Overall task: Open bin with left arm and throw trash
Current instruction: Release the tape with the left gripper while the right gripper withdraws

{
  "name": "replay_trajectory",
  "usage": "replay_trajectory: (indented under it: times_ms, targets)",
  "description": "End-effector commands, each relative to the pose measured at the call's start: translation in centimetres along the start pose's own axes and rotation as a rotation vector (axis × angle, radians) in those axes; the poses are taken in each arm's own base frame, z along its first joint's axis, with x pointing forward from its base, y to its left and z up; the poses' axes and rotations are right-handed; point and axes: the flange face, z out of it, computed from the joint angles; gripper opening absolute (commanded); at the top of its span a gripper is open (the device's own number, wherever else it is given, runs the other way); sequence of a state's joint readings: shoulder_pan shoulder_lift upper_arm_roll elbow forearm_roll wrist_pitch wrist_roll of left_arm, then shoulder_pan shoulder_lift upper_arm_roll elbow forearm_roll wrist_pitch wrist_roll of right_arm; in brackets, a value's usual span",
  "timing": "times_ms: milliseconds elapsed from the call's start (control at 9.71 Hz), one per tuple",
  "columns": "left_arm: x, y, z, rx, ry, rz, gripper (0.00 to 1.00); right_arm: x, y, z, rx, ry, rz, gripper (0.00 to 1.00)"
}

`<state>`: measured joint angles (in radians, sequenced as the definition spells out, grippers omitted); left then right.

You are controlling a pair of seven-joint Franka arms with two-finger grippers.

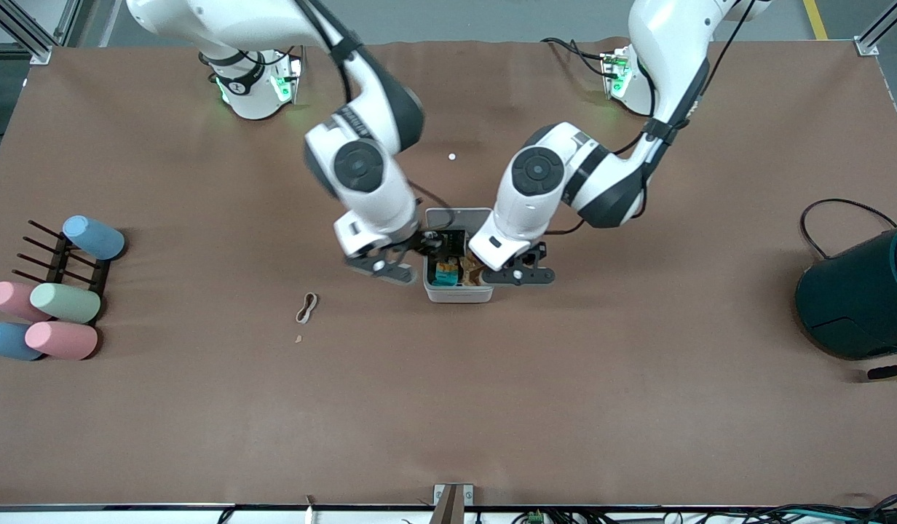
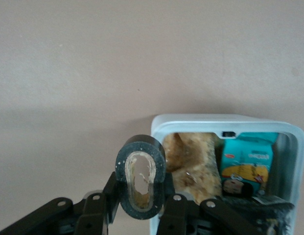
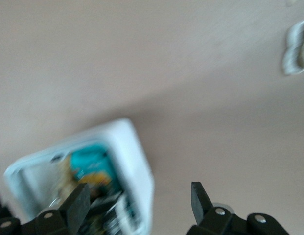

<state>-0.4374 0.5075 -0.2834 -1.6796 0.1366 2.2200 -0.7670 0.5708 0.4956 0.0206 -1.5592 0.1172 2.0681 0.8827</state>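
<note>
Tan rubber band point(image 1: 306, 307) on brown table point(image 1: 565, 407), nearer than open white bin point(image 1: 457, 293) holding wrappers; left gripper point(image 2: 140, 208) beside bin, clamped on black tape roll point(image 2: 140, 183); right gripper point(image 3: 139, 198) spread, empty, over bin's edge.

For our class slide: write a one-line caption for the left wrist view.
Left pincer shut on black tape roll, beside the open white bin holding wrappers.
</note>
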Motion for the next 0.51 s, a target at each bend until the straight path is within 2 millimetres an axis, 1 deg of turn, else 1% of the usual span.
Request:
replay_trajectory:
  times_ms: [0, 103, 206, 309, 412]
  targets:
    - [-1.5, 1.5, -0.4, 0.02, 0.003, -0.035, 0.02, 5.0, 6.6, 0.6, -0.036, -0.01, -0.013, 0.92]
    - [-2.3, 2.4, -0.1, 0.023, 0.001, -0.041, 0.02, 7.6, 9.9, 1.4, -0.043, -0.014, -0.01, 0.92]
    - [-2.6, 2.7, 0.4, 0.03, -0.004, -0.038, 0.05, 8.8, 12.2, 3.0, -0.039, -0.008, -0.023, 0.92]
    - [-2.7, 2.6, 1.1, 0.036, -0.012, -0.045, 0.13, 9.2, 13.6, 4.8, -0.025, 0.014, -0.012, 0.92]
    - [-3.1, 2.7, 1.3, 0.041, -0.018, -0.06, 0.15, 9.0, 14.1, 6.1, -0.005, 0.043, -0.011, 0.92]
